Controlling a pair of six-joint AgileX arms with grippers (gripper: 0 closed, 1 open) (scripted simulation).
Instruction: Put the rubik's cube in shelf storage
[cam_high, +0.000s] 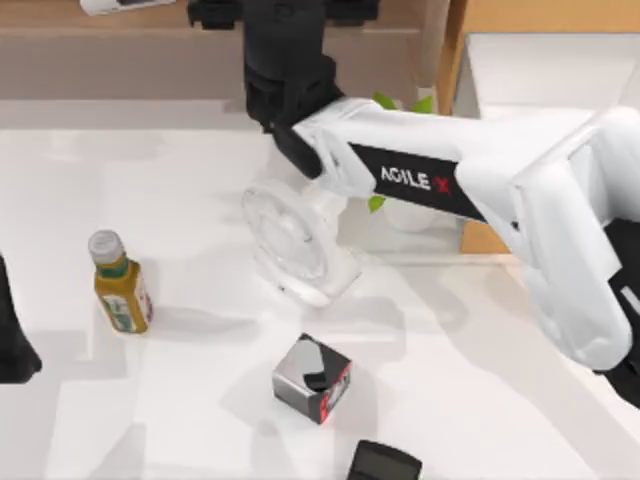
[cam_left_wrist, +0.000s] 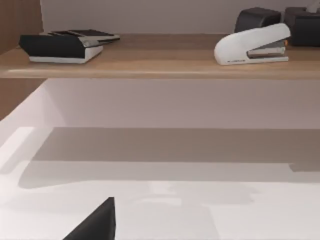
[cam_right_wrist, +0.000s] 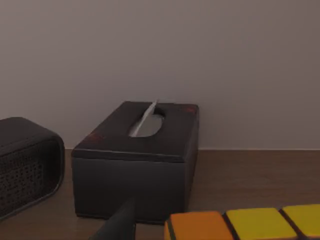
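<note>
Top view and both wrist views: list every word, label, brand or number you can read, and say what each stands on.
"AGILE X": on the black panel of the right arm.
Bottle label: print too blurred to read.
Grey, black and red box: no legible text.
Stapler, tissue box, rubik's cube: no text.

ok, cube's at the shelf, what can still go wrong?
Right claw is at the shelf storage; the rubik's cube is close to the dark tissue box, so a nudge is possible. Its arm hangs over the clear fan; a low retreat might tip it. Left arm parked at table left.
</note>
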